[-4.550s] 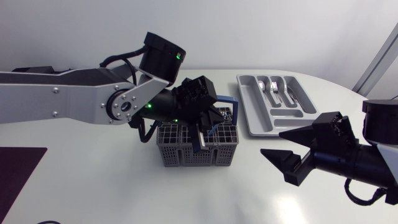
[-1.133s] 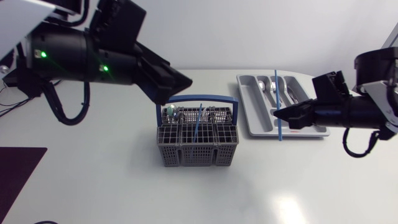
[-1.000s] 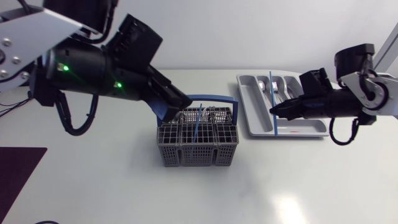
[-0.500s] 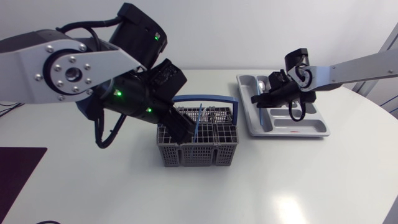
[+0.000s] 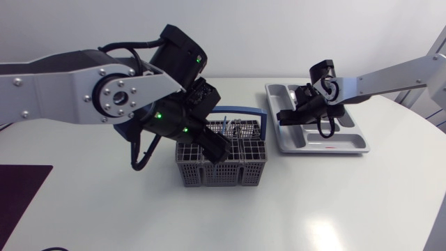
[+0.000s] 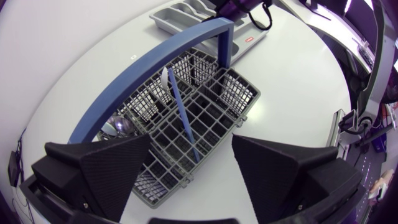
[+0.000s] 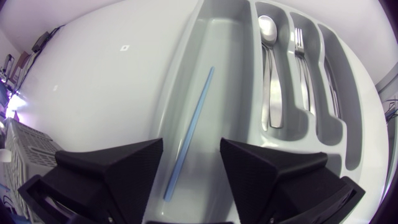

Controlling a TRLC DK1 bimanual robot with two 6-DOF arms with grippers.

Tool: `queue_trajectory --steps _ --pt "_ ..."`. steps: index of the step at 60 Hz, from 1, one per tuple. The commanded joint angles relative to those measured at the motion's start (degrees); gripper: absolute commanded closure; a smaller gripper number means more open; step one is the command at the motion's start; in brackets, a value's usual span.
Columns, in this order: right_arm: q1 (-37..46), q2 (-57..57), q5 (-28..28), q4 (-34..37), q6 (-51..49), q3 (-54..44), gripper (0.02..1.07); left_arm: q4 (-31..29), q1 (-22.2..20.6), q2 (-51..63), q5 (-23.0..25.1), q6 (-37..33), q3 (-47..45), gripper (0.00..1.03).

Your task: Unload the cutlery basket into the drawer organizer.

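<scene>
The grey cutlery basket (image 5: pixel 223 174) with its blue handle (image 6: pixel 143 81) stands mid-table. My left gripper (image 5: pixel 214 149) hovers open just over it; in the left wrist view a thin blue stick (image 6: pixel 183 115) stands upright in the basket grid (image 6: pixel 239 93) between and ahead of the fingers, untouched. A spoon (image 6: pixel 121 124) lies in a far cell. My right gripper (image 5: pixel 284 116) is open above the grey drawer organizer (image 5: pixel 327 143). Under it a second blue stick (image 7: pixel 189 134) lies loose in the long compartment (image 7: pixel 221 37). A spoon (image 7: pixel 267 56) and a fork (image 7: pixel 301 62) fill the neighbouring slots.
A dark mat (image 5: pixel 17 192) lies at the table's left front edge. The left arm's thick links (image 5: pixel 104 97) hang over the area left of the basket. Bare white table (image 5: pixel 313 202) spreads in front of basket and organizer.
My right gripper has gone from shut on the blue stick to open, and the stick now lies in the organizer. The left arm has shifted and turned over the basket.
</scene>
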State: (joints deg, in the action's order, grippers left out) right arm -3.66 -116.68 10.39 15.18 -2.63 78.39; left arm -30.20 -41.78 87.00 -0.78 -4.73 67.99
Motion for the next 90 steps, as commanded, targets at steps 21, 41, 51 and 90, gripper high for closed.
queue_trajectory --steps 21,41,51,90 --pt "-1.4 34.4 6.2 -3.5 -1.8 -25.9 0.14 10.5 -2.3 3.0 -8.4 6.9 -4.2 0.1" --pt "-2.7 61.7 24.0 0.7 -8.3 -40.8 0.14 15.3 -2.6 5.5 -10.1 8.9 -6.8 0.18" --pt "-4.2 64.2 24.7 1.3 -9.4 -43.3 0.14 18.0 -3.3 5.5 -12.0 9.7 -7.7 0.25" --pt "-9.3 67.3 23.6 2.9 -8.8 -46.0 0.14 20.5 -3.4 7.3 -12.7 11.0 -7.7 0.73"
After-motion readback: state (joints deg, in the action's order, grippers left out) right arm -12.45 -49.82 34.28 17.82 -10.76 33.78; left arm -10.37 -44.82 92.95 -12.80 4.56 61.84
